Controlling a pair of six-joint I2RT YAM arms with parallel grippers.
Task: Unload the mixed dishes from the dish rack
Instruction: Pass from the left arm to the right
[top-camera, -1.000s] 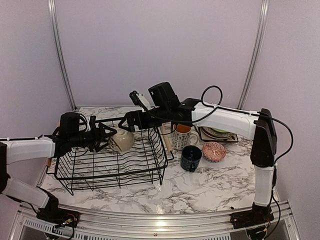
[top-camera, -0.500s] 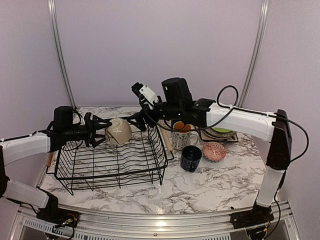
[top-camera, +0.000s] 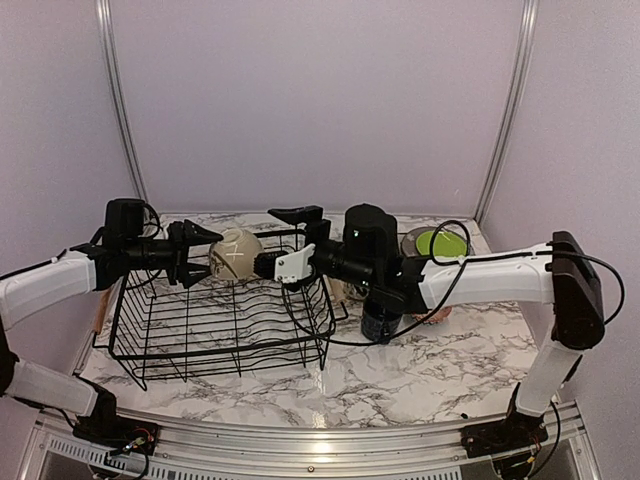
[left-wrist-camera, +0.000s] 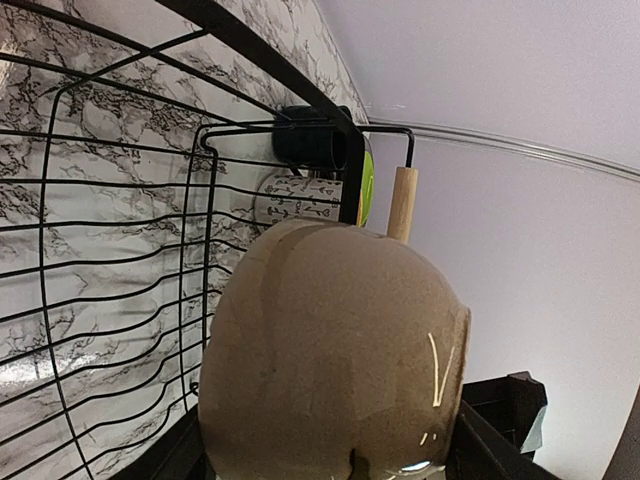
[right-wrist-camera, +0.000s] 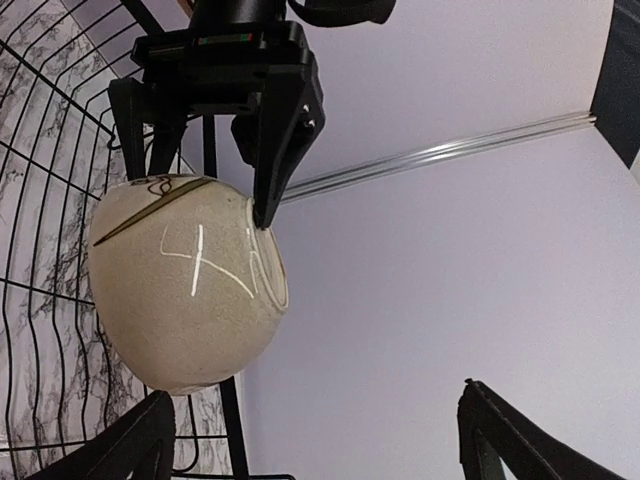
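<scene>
Tan mug (top-camera: 236, 254), centre-left above dish rack (top-camera: 220, 330), grasped by left tool (top-camera: 203, 256); right tool (top-camera: 285, 240) released, facing it, so handover likely next.

I hold the speckled tan mug (top-camera: 235, 253) upside down in my left gripper (top-camera: 209, 256), above the black wire dish rack (top-camera: 220, 330), near its far edge.

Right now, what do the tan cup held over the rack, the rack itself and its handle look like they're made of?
Tan cup: probably glazed stoneware, going by its sandy speckled surface with thin bright highlight streaks.
Dish rack: thin metal wire with a smooth black coating; the type of coating is unclear.
Rack handle: a pale round rod that looks like light, bare wood.
</scene>
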